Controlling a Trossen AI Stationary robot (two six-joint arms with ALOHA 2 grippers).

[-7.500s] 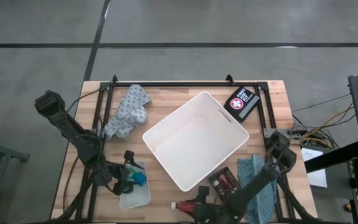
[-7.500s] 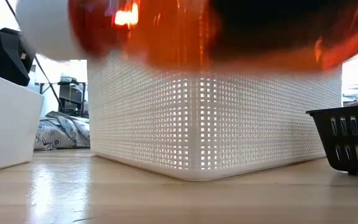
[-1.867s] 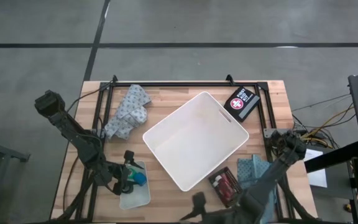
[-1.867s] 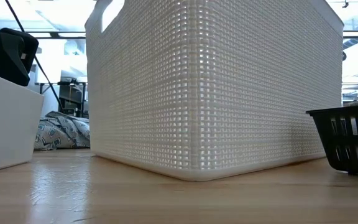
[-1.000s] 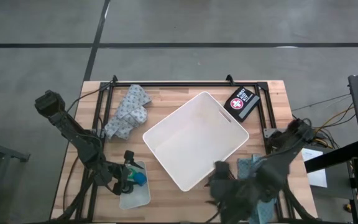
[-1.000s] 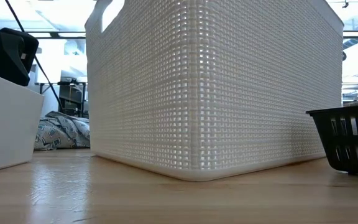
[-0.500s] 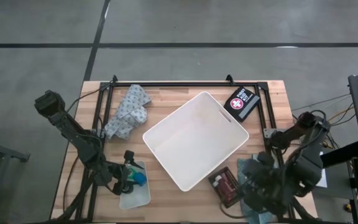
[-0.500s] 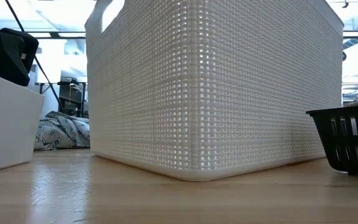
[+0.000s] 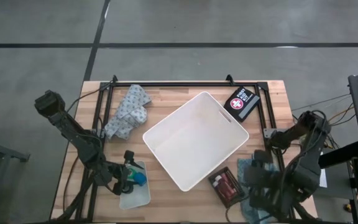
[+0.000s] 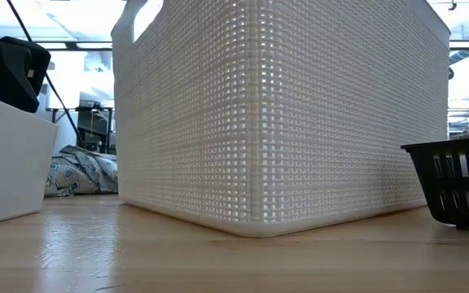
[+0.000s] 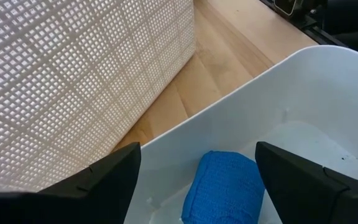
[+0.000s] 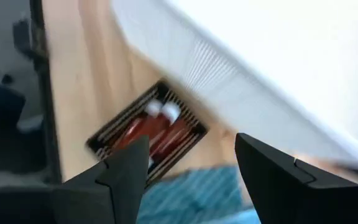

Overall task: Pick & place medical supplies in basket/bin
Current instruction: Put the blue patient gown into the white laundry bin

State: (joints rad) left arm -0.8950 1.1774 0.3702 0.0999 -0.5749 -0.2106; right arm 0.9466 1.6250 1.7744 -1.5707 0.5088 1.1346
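I have the white bin [image 9: 195,140] sitting skewed in the middle of the bench [image 9: 166,93], its inside bare, so nothing has gone in yet as far as I can see. My guess is it sits central so either arm can reach over its rim.

My right pincer [image 12: 191,163] is up above the near right corner of the bench, looking down on the small black slatted basket [image 12: 149,132] with red vials in it, which lies just beside the bin's near wall, next to a teal cloth [image 12: 185,193]. Its fingers stand apart with nothing between them; it touches nothing. I judge this is the retreat after putting a vial in the basket.

My left pincer [image 11: 197,171] waits low at the near left, fingers spread wide on either side of a blue roll [image 11: 224,186] lying in the small translucent tray [image 11: 316,106]. It is released; I cannot see contact with the roll.

A patterned cloth [image 9: 128,112] and a dark first-aid case [image 9: 241,102] lie at the far side, untouched
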